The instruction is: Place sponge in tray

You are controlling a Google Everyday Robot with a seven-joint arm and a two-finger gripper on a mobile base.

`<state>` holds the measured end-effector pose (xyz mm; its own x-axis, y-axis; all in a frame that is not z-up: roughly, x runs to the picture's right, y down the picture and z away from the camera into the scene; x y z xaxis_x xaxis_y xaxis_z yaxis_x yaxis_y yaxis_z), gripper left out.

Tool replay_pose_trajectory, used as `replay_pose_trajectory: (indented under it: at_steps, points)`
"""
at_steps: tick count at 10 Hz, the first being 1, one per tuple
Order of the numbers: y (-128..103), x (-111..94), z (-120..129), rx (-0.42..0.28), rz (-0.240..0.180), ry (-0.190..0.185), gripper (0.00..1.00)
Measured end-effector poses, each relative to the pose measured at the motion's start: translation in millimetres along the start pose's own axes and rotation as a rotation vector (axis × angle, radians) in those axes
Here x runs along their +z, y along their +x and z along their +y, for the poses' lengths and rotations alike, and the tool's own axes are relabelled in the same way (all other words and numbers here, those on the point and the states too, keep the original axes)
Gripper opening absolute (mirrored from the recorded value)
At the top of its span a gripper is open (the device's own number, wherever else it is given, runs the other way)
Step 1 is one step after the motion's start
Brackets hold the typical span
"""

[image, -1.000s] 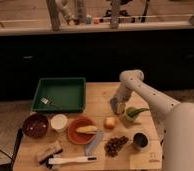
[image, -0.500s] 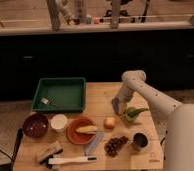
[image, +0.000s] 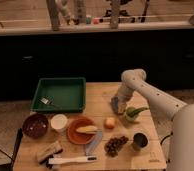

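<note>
The sponge point(image: 115, 105), a small blue-grey block with a paler tan side, is at the end of my arm, right of the table's middle and just above the tabletop. My gripper point(image: 118, 104) is shut on it, pointing down. The dark green tray point(image: 75, 82) stands at the back left of the table, well left of the gripper, with a small fork point(image: 46, 101) lying inside it.
A green object point(image: 134, 113) sits right beside the gripper, and a small round fruit point(image: 109, 122) in front of it. Further front are an orange plate point(image: 75, 136), dark red bowl point(image: 35, 125), white cup point(image: 58, 122), flat blue-grey piece point(image: 94, 142), grapes point(image: 115, 145), dark cup point(image: 138, 141) and tan block point(image: 48, 151).
The gripper with the sponge has risen very slightly. Nothing else on the table has moved.
</note>
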<state>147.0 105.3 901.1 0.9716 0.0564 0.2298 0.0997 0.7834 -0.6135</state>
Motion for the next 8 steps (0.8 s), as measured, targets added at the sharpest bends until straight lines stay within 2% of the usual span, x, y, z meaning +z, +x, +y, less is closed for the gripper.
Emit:
replay_pose_trajectory:
  at_steps: [1,3,8]
  points:
    - [-9.9,-9.4,-0.4,-0.019,-0.006,0.013,0.02]
    - [-16.6,-15.2,-0.2,-0.049,-0.014,0.024,0.02]
    - [-35.9,-28.4,-4.2,-0.133,-0.011,0.035,0.02]
